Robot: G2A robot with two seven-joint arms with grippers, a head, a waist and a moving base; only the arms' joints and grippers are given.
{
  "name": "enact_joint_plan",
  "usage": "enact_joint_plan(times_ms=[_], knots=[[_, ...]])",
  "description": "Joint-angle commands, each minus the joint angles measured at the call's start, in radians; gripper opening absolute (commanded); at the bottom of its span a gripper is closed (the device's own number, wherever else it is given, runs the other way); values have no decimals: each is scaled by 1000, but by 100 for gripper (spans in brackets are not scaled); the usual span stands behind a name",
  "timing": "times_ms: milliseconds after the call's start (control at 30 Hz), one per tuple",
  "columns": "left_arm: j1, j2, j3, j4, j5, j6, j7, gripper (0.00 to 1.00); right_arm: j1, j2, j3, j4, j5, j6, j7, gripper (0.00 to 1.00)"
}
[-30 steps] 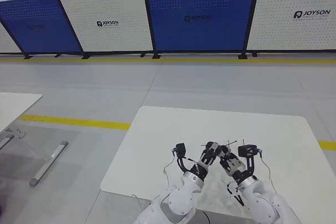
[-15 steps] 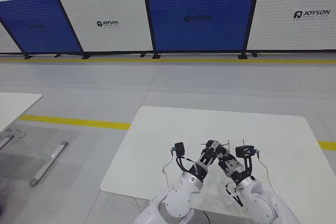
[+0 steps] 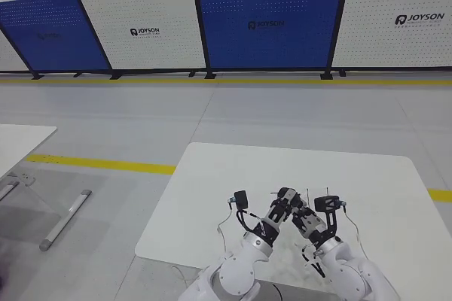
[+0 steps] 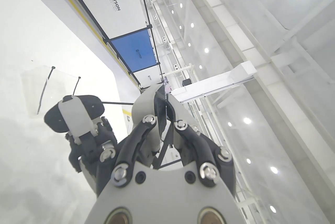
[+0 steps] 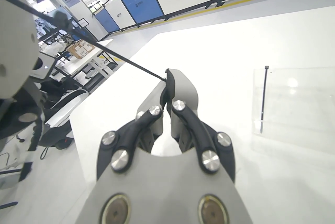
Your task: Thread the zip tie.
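A white table [image 3: 211, 196] with rounded corners is set on a pale grey floor [image 3: 135, 113]. Blue and white partition panels [image 3: 271, 30] are lined up beyond the table's far edge, and a yellow floor line [image 3: 98, 163] and a second table [image 3: 15, 143] are seen off the table's left side. Above the table's robot-side edge the black zip tie [image 5: 117, 58] is held straight in the air. One end is pinched by the closed fingers of the right gripper [image 5: 167, 86], and the strap is clamped between the closed fingers of the left gripper [image 4: 162, 98]. A clear tray [image 5: 301, 94] holding two loose zip ties [image 5: 264, 94] is placed on the table just beyond the grippers. Compared with a second ago, the right arm is found shifted slightly toward the left one. Wide white surface is left between the grippers and the table's far and side edges.
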Motion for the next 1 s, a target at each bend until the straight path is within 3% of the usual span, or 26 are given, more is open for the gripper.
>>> enact_joint_plan(times_ms=[0, 33, 67, 100, 333, 567, 800, 967], knots=[[1, 0, -1, -2, 3, 0, 2, 0, 0, 0, 0, 1, 4, 1, -1, 0], [-1, 1, -4, 1, 10, 4, 14, 0, -1, 0, 2, 0, 14, 3, -7, 0], [-3, 0, -6, 4, 16, 7, 23, 0, -2, 0, 3, -1, 20, 5, -10, 19], [-5, 0, -7, 8, 17, 10, 29, 0, -3, 0, 8, -4, 27, 10, -16, 100], [0, 4, -72, 17, 1, 15, 95, 0, -45, 6, 86, -56, 122, 6, -98, 100], [16, 11, -137, 4, 10, 33, 129, 0, -102, 9, 188, -110, 333, -75, -208, 100], [12, 11, -134, 16, 27, 83, 121, 0, -122, 12, 216, -127, 408, -107, -189, 100], [12, 11, -134, 16, 27, 83, 121, 0, -122, 12, 216, -127, 408, -107, -189, 100]])
